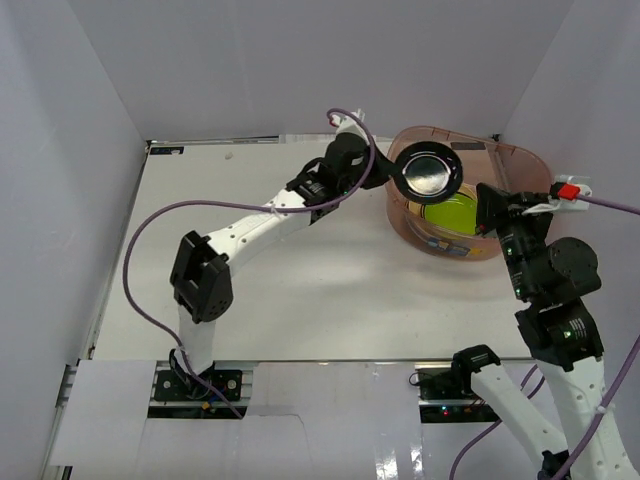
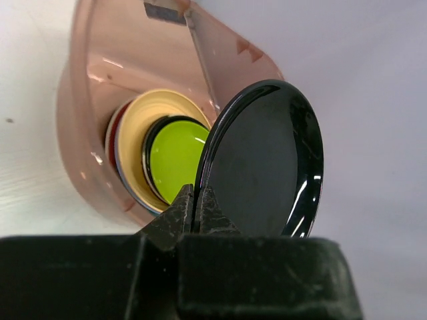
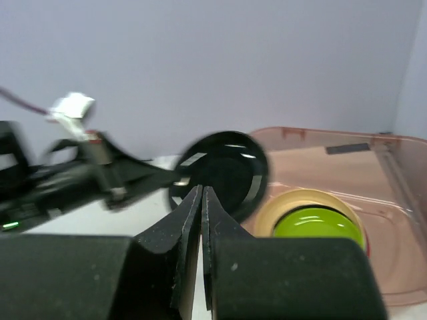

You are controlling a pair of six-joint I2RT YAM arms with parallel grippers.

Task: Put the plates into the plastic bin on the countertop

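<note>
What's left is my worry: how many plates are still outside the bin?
1. The glossy black plate is pinched at its rim by the left gripper, held above the plastic bin. No plate lies on the visible countertop, though some could be hidden.

A glossy black plate and a translucent pinkish-brown plastic bin. A black-rimmed lime green plate, a pale cream plate; the counter is plain white.

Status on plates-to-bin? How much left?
Done: a stack sits in the plastic bin, lime green plate on top. In hand: left jaws shut on a glossy black plate, held at the bin's rim. Left: lower and release it; no other plates show on the countertop. Right jaws shut, empty.
</note>
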